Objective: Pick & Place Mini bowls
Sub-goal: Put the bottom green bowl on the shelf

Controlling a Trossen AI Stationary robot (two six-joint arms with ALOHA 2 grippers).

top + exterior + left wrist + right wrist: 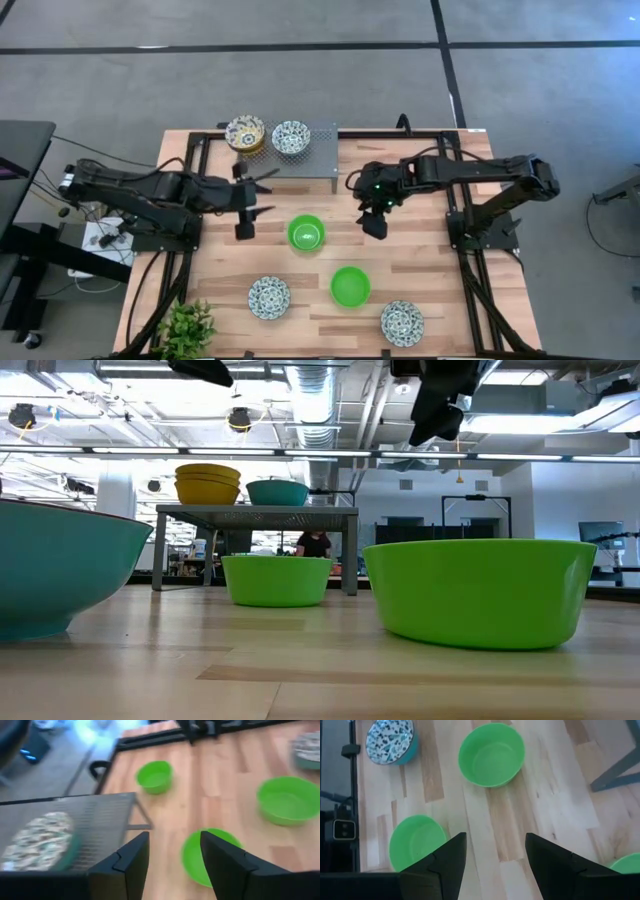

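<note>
While both arms hover mid-frame, left gripper (pixel 244 214) and right gripper (pixel 374 221) stand spread, empty, flanking green bowl (pixel 306 233).

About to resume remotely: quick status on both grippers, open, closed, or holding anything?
Left gripper: open, holding nothing, beside the metal stand.
Right gripper: open, holding nothing, above the table right of a green bowl.

Grey floor (pixel 300 80), ceiling ducts (pixel 310 400), strip lights (pixel 300 452), wood table (pixel 300 270)
</note>
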